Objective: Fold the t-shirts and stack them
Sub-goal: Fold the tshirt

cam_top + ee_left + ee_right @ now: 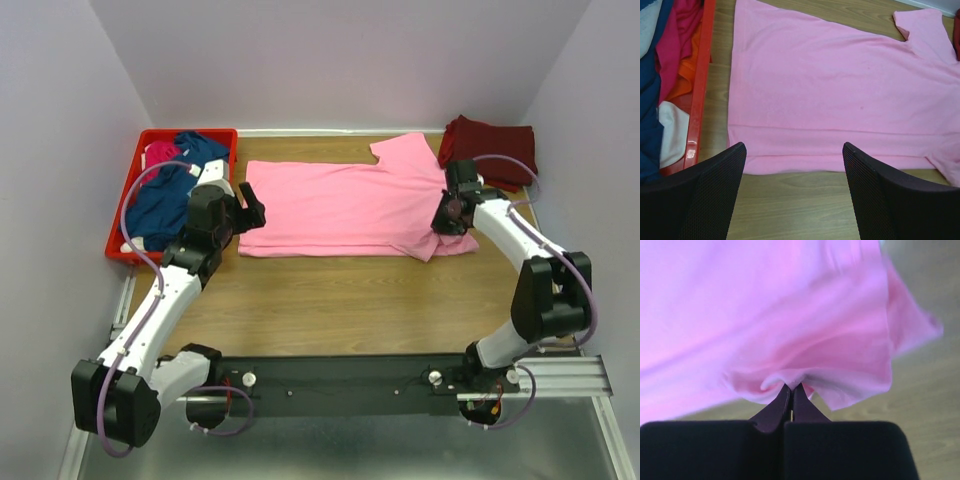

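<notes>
A light pink t-shirt (350,205) lies spread flat on the wooden table, hem to the left and sleeves to the right. My right gripper (447,215) is shut on a bunched pinch of the pink t-shirt (790,315) at its right end, the cloth puckered at the tips of the right gripper (791,387). My left gripper (250,212) hovers at the shirt's left hem. In the left wrist view the left gripper (794,150) stands open and empty above the pink t-shirt's (830,85) near edge. A folded dark maroon t-shirt (490,150) lies at the back right.
A red crate (190,132) at the left holds a crumpled navy t-shirt (165,200) and a magenta t-shirt (160,155); its rim (700,85) runs just left of the pink hem. Bare wood (350,290) lies in front of the shirt. Walls close in the back and sides.
</notes>
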Robot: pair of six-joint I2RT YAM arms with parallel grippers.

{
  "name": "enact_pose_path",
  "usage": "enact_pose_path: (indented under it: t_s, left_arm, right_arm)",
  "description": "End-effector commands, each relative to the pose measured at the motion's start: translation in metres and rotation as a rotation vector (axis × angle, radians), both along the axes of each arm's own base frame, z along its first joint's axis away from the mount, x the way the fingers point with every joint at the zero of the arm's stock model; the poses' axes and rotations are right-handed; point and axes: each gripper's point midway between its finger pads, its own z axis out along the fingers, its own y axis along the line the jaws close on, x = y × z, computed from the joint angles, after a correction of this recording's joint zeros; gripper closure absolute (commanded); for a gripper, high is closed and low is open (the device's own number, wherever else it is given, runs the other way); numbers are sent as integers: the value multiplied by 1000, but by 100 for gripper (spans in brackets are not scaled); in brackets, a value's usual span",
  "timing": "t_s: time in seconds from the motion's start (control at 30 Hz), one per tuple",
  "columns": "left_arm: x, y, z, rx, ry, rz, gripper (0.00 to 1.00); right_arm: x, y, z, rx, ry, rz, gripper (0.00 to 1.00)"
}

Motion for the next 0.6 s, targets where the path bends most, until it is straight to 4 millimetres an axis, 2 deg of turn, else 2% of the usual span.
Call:
enact_pose_path:
  t_s: [0.0, 0.07, 0.1, 0.13, 0.23, 0.27, 0.37, 0.47, 0.5, 0.57]
  left_arm:
    - [-4, 0, -1, 0, 4, -3, 14]
    - [-6, 1, -8, 8, 26, -1, 14]
    - [-7, 1, -10, 10, 32, -1, 14]
    - [-9, 1, -12, 10, 39, 0, 14]
    - [-13, 1, -17, 4, 50, -5, 14]
    - [-15, 0, -19, -2, 56, -7, 14]
    - [-19, -4, -32, -12, 101, -22, 14]
    - [-24, -6, -44, -19, 146, -34, 14]
    - [-26, -8, -49, -22, 160, -44, 14]
    - [-28, -10, -57, -23, 189, -51, 14]
  right_arm:
    - [63, 2, 17, -50, -72, 22, 99]
    - [85, 3, 4, -64, -58, 20, 99]
    - [96, 3, 16, -68, -96, 16, 99]
    - [116, 4, 13, -79, -103, 16, 99]
    - [141, 8, 8, -80, -111, 16, 97]
    - [153, 11, 0, -72, -107, 20, 96]
    - [173, 16, -7, -61, -112, 22, 95]
    - [183, 15, -12, -68, -114, 14, 93]
    - [189, 15, -8, -65, -131, 11, 92]
    - [195, 13, -9, -49, -136, -5, 84]
